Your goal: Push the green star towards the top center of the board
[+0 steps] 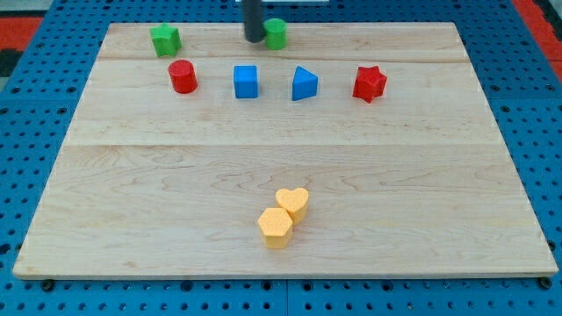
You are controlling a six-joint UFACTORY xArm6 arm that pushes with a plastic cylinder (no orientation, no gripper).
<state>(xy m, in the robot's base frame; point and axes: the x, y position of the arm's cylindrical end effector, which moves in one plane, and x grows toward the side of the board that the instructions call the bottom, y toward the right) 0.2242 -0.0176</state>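
Note:
The green star [164, 39] lies near the top left of the wooden board [281, 158]. My tip [253, 39] stands at the top centre, well to the right of the star and just left of a green round block [276, 33], close to or touching it. The rod comes down from the view's top edge.
A row below the top edge holds a red cylinder [183, 76], a blue cube [246, 82], a blue triangular block [304, 83] and a red star [370, 83]. A yellow heart [292, 202] and a yellow hexagon [276, 228] touch near the bottom centre.

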